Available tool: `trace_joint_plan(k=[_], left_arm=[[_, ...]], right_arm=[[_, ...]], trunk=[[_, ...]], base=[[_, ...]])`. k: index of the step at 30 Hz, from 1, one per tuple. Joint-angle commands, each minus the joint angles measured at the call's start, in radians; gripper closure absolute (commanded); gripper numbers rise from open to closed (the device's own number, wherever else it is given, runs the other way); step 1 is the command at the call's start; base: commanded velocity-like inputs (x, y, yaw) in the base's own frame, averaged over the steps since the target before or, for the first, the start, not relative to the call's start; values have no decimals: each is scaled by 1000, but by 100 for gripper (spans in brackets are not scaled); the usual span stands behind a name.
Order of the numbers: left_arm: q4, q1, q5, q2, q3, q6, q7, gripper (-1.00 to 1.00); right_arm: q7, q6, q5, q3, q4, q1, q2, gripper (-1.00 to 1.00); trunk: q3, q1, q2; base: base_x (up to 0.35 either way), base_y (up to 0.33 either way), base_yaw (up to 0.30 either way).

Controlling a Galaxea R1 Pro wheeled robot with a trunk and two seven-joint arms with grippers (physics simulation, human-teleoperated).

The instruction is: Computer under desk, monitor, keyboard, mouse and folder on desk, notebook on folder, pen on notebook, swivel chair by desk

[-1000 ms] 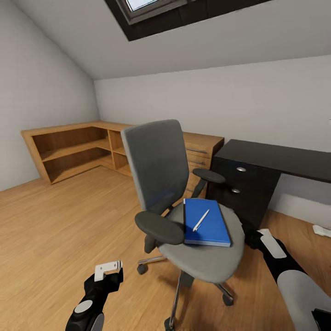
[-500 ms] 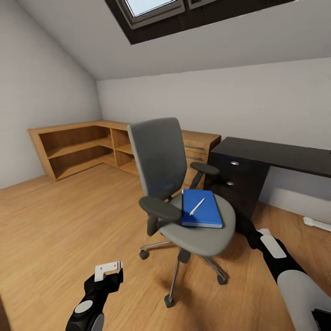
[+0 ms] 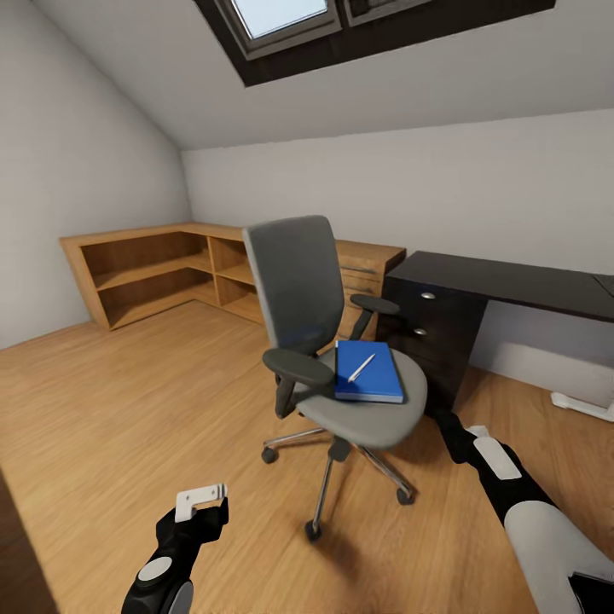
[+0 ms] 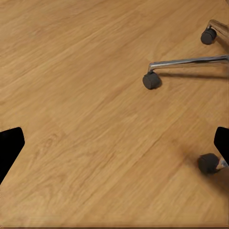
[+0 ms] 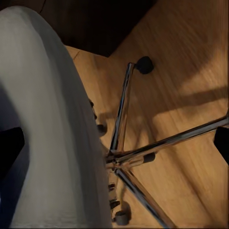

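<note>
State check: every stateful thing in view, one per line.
swivel chair: upright, apart from the desk
folder: closed, flat on the chair seat
pen: lying on the folder
desk: visible top bare, drawers shut
left gripper: open, empty, above floor
right gripper: low beside chair seat, state unclear
skylight: closed

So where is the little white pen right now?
In the head view, the thin white pen lies on the flat bright blue folder, which rests on the seat of the grey swivel chair, just left of the glossy black desk.

Desk [image 3: 512, 286] cut off at right edge; right claw [image 3: 446, 419] tips hidden behind chair seat [image 3: 375, 418].
</note>
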Motion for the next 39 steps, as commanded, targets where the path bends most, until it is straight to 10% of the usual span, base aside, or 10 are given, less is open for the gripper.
trace_joint_plan(k=[1,39], left_arm=[[-2,-1,11,0,-2,3,9,-100],[-10,-1,12,0,-2,1,9,-100]], right_arm=[[-6,3,-7,-2,1,0,6,-100],[-5,-4,-2,-3,9,0,36,-100]], trunk=[[-1,0,0],[-23,0,0]], base=[[-102,0,0],[58,0,98]])
